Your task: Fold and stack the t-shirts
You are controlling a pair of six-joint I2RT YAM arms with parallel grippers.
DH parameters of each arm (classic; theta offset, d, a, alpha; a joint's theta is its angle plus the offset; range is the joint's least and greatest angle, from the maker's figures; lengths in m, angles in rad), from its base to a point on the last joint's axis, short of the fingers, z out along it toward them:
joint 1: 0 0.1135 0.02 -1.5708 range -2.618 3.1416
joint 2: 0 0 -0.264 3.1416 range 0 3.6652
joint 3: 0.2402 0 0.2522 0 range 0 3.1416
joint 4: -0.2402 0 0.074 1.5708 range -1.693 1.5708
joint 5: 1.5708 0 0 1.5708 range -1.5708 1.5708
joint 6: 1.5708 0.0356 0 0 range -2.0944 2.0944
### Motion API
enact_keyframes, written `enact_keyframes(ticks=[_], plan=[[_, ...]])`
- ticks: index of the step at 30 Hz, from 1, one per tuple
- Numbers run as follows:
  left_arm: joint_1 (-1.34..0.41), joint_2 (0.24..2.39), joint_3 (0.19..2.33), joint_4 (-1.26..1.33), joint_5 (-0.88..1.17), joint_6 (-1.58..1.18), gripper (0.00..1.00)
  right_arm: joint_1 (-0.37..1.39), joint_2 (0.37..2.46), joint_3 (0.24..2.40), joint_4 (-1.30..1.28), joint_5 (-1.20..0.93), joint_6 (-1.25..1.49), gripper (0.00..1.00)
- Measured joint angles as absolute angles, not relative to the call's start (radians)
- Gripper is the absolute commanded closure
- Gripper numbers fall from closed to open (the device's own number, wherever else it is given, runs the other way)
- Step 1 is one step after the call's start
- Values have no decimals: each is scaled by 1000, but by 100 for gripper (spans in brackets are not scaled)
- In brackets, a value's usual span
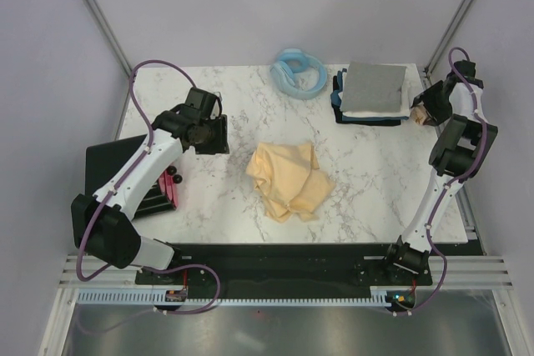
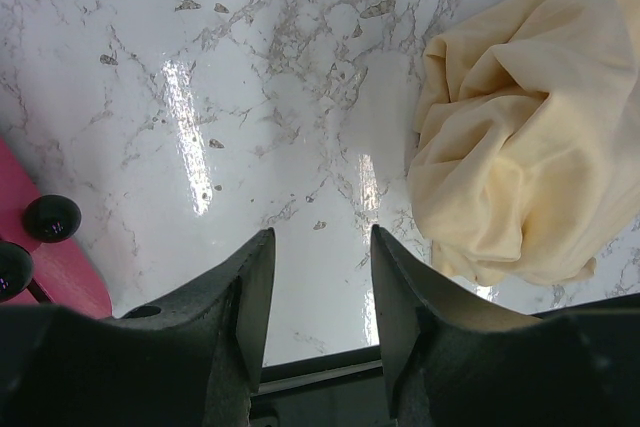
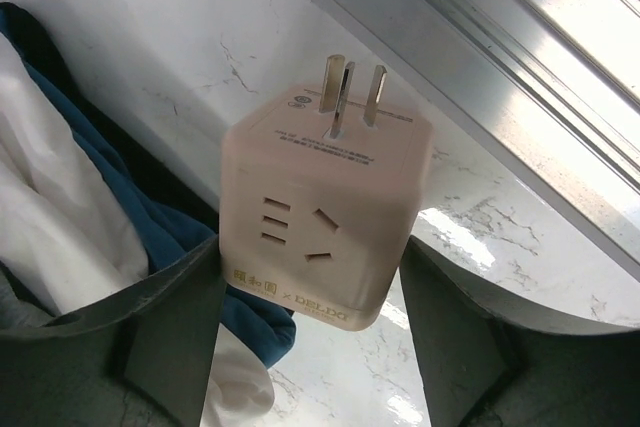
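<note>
The pale yellow t-shirt (image 1: 288, 179) lies crumpled in a loose heap on the surface (image 1: 209, 206), nearer the arm bases than anything else of the task. It is near the left end effector (image 2: 318, 242), off to that end effector's right and not touching it. The left end effector hovers over bare marble with its fingers apart and nothing between them. The black box (image 1: 125, 177) is on its other side.

Farther back, the right end effector (image 3: 315, 257) is clamped on a pale plug adapter cube (image 3: 325, 197), prongs pointing away. Just to its left is the folded stack (image 1: 373, 93), grey on top, white and navy beneath. A light blue ring (image 1: 299, 72) lies beyond, well to the left of that end effector.

The step in hand looks like moving the plug adapter cube with the right arm. Spreading the yellow shirt flat for folding probably needs both arms, so the right one would first have to set the cube down away from the stack. The left should come in low from the shirt's edge and pinch one layer at a hem or shoulder, not the bunched middle. Pulling outward slowly would keep the folds from dragging the whole heap along.
</note>
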State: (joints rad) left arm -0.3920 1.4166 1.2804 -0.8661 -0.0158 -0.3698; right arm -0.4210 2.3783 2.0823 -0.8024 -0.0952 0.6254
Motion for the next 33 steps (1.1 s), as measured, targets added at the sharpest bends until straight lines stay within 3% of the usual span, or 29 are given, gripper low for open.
enact_keyframes(ticks=[2, 5, 6, 9, 14, 33], plan=[[-392, 1417, 1280, -866, -16, -370, 50, -421, 2378, 2084, -805, -96, 626, 31], [-392, 1417, 1280, -866, -16, -369, 50, -421, 2380, 2088, -809, -97, 626, 56], [-392, 1417, 1280, -867, -16, -369, 50, -421, 2382, 2090, -810, -97, 625, 74], [-392, 1417, 1280, -867, -16, -369, 50, -421, 2382, 2091, -810, -97, 625, 94], [-392, 1417, 1280, -867, -16, -369, 50, -421, 2379, 2082, -804, -97, 621, 100], [-392, 1446, 1299, -866, 12, -369, 51, -422, 2226, 1851, -761, -70, 533, 100]])
